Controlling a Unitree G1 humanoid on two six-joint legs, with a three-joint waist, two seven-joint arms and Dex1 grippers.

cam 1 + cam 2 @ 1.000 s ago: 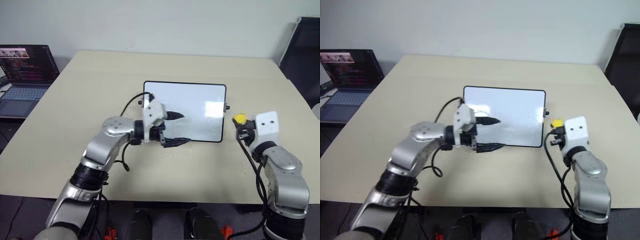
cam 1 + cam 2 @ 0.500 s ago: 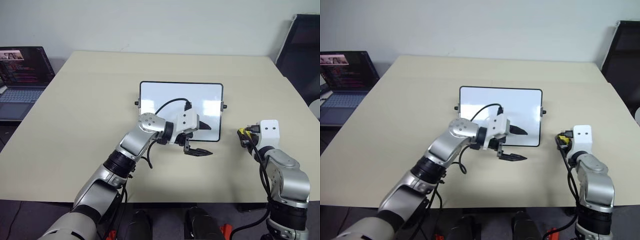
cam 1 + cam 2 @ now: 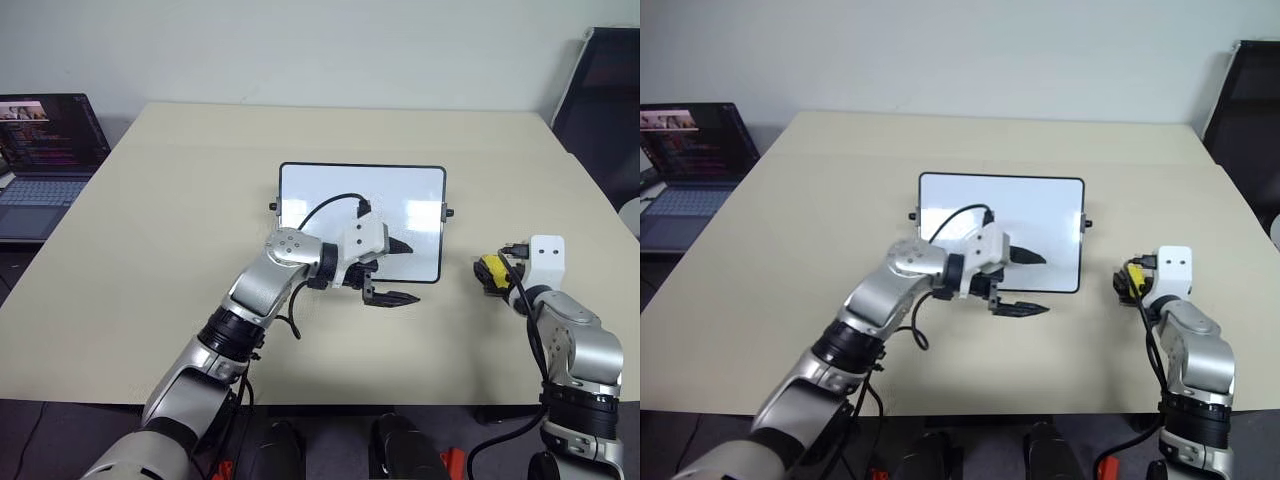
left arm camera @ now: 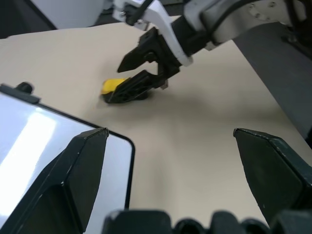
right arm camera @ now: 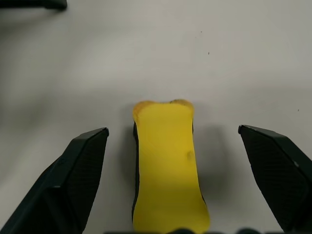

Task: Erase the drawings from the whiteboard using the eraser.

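The whiteboard (image 3: 340, 195) stands at the middle of the tan table, white with a thin black frame. The drawings are hidden or too faint to make out on its bare surface. My left gripper (image 3: 412, 272) hovers open in front of the board's lower right corner, with nothing between its fingers (image 4: 80, 168). The eraser (image 5: 168, 161), a small yellow block with a dark underside, lies on the table to the right of the board. My right gripper (image 3: 488, 272) is low over it, open, and its fingers (image 5: 83, 165) stand apart from the eraser's sides.
An open laptop (image 3: 45, 150) sits on a lower surface beyond the table's left edge. A dark chair (image 3: 600, 90) stands at the far right. The table's near edge (image 3: 330, 400) runs close below both arms.
My right gripper, shut on the eraser before, has come down to the table and opened, so the eraser now lies free. The left gripper has drifted slightly along the board's lower edge.
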